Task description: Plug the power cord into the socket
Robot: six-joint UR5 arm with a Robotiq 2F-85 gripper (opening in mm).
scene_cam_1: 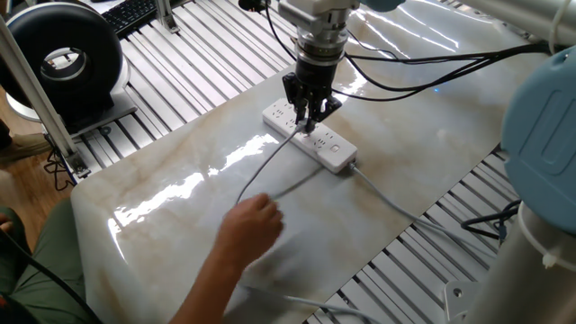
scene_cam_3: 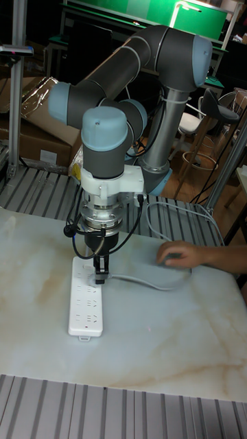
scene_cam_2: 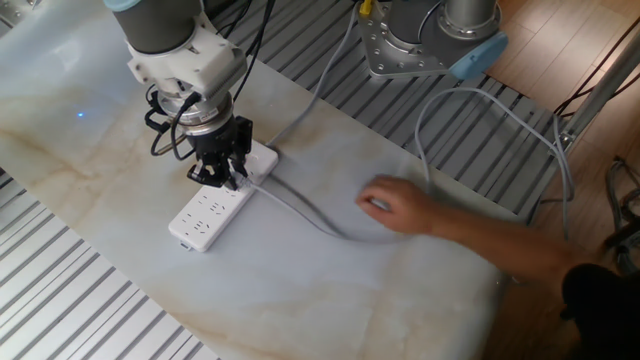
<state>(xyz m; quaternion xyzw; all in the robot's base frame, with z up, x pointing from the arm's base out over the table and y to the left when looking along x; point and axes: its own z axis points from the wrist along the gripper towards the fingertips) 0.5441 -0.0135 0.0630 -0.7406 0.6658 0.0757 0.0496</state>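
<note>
Power cord plug: held in the end effector [scene_cam_1: 309,117], directly over the socket [scene_cam_1: 309,137], touching or just above its top face; whether the prongs are seated cannot be told.
End effector state: fingers closed narrowly on the plug, pointing straight down from the wrist.
Socket position: flat on the worktop [scene_cam_1: 432,144], well inside its edges; the end effector sits over the half nearer the strip's own fixed cable.
Socket long axis: runs diagonally across the worktop.
Key relation: judged, the remaining move is straight down.
Power cord [scene_cam_2: 300,208] run: trails off across the worktop towards a person's hand [scene_cam_2: 395,208] moving above it.
</note>
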